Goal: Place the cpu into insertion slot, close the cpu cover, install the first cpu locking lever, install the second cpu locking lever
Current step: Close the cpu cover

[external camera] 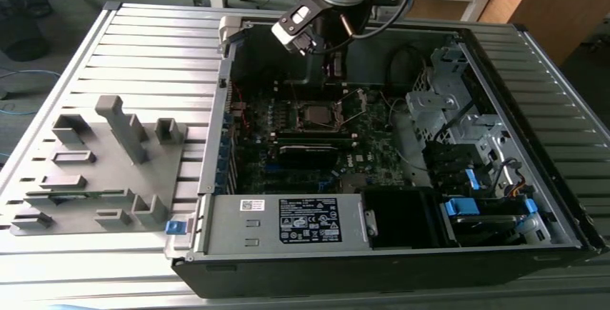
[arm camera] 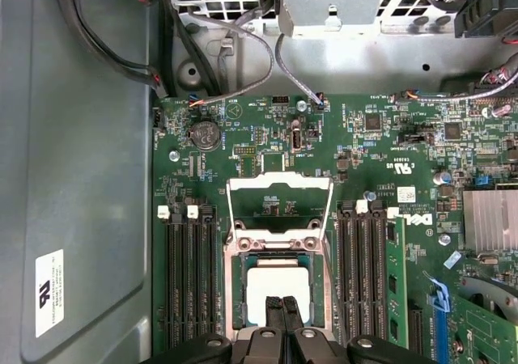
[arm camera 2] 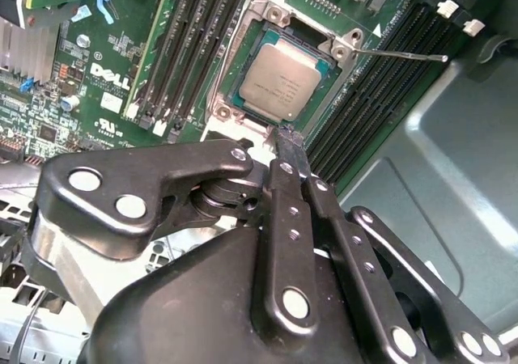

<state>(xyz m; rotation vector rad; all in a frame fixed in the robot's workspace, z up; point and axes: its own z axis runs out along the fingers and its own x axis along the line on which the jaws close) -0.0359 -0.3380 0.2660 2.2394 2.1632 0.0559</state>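
The gripper (arm camera: pixel 283 306) is found with fingers pressed together, nothing held, tips just over one edge of the cpu (arm camera: pixel 278 287). The cpu is seated in the slot (arm camera: pixel 235 287), near the middle of the board (arm camera: pixel 243 141). The cover (arm camera: pixel 279 184) is raised open.

The cpu (arm camera: pixel 278 283) lies, seemingly seated, in the insertion slot (arm camera: pixel 238 291); cpu cover (arm camera: pixel 279 184) raised beside it.

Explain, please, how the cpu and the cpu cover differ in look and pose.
The cpu is a solid silvery plate; the cpu cover is a thin frame around a large window. The cpu lies flat in the insertion slot; the cpu cover stands raised and open, off the cpu. Both are square and silvery metal.
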